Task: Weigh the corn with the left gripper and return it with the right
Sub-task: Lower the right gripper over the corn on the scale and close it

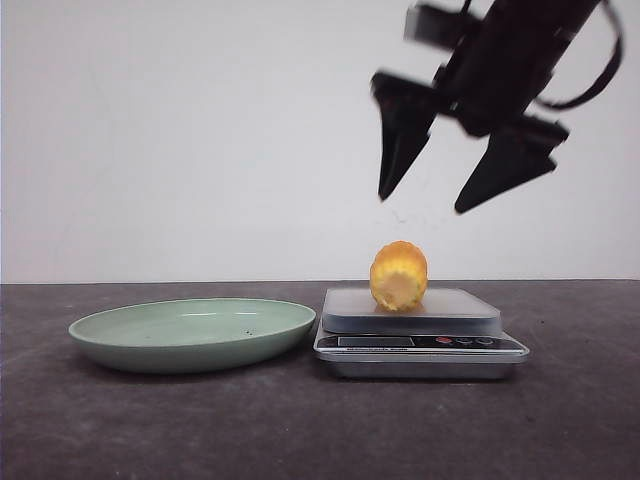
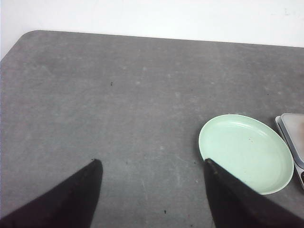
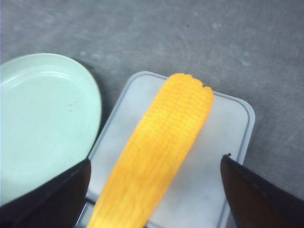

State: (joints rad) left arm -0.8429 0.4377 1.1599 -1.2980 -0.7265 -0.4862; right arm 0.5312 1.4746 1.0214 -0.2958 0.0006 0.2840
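The yellow-orange corn [image 1: 399, 275] lies on the platform of the silver kitchen scale [image 1: 420, 345], one end facing the camera. In the right wrist view the corn [image 3: 161, 147] lies lengthwise on the scale platform [image 3: 223, 142]. My right gripper [image 1: 420, 203] hangs open and empty above the corn, clear of it; its dark fingers [image 3: 256, 194] spread to either side of the cob in the wrist view. My left gripper [image 2: 152, 164] is open and empty over bare table, out of the front view, with the green plate [image 2: 247, 152] beside one finger.
A pale green plate [image 1: 192, 333] sits empty just left of the scale, nearly touching it. The dark grey tabletop [image 1: 300, 430] meets a white wall behind. The table's far left corner [image 2: 28, 35] shows in the left wrist view.
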